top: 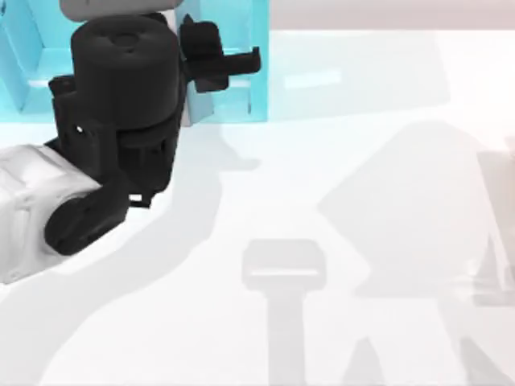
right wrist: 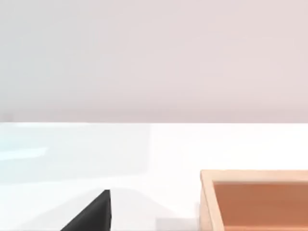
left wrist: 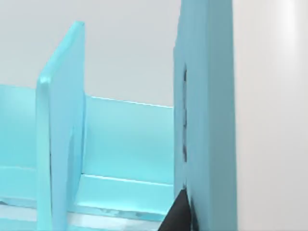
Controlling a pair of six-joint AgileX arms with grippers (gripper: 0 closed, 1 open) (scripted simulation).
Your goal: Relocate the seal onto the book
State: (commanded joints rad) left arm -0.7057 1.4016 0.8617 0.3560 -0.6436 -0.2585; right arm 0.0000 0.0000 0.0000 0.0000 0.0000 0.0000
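At the surface's (top: 362, 201) far left corner, the left hand (top: 229, 60) hangs over the teal shelf unit's (top: 257, 88) open compartments, probably seeking the book. I cannot tell whether its fingers are parted or holding anything. The book is visible, but not the seal.

White table (top: 346, 201); teal shelf unit (top: 241, 32) at back-left, wooden tray (right wrist: 255, 199) on it.

The shelf unit (top: 241, 72) stands at the table's (top: 362, 201) far left, with the left arm's gripper (top: 229, 60) over its right end (one fingertip (left wrist: 179, 214) just beside the upright book).
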